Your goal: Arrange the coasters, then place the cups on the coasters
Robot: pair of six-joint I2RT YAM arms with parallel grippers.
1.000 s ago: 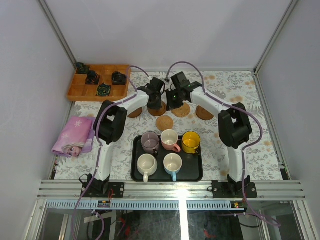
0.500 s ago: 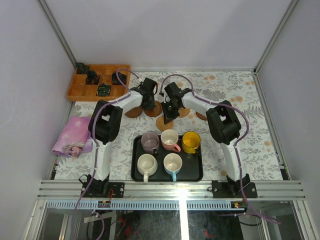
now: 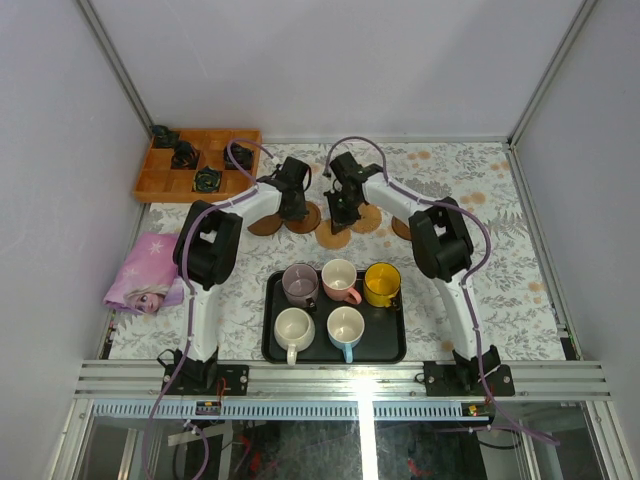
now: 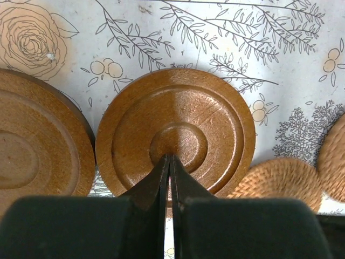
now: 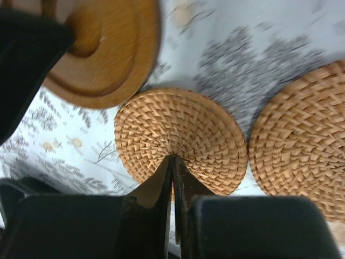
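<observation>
- Pale walls close in a counter (image 3: 500, 200) under a flower-printed cover.
- Left hand (image 4: 170, 162): clenched on nothing, its tips resting on the middle of a ringed wooden coaster (image 4: 215, 118) that lies flat on the counter.
- Just left of that hand lies a second wooden coaster (image 4: 38, 151), almost touching the first. To the hand's right are two woven coasters (image 4: 280, 178), one cut off by the picture's edge.
- Right hand (image 5: 172, 161): also clenched and empty, tips down near the middle of a woven coaster (image 5: 183, 129).
- Right of this hand lies another woven disc (image 5: 302, 156), touching the first. Beyond it to the left is a wooden one, blurred.
- From above, the five coasters form a loose row under and beside the two hands.
- Tray (image 3: 275, 345): black, rectangular, on the arm-base side of both hands. It holds all five cups, upright with mouths up.
- Tray row nearer the hands: mauve cup (image 3: 300, 284), pink cup (image 3: 340, 278), yellow cup (image 3: 382, 284).
- Tray row farther from the hands: cream cup (image 3: 293, 328), blue cup (image 3: 346, 327).
- Box (image 3: 160, 185): wooden and compartmented, far to the left of the left hand at the back corner. Small dark objects (image 3: 185, 155) sit one to a compartment.
- A pink-purple printed cloth (image 3: 150, 272) lies left of the left hand, toward the bases.
</observation>
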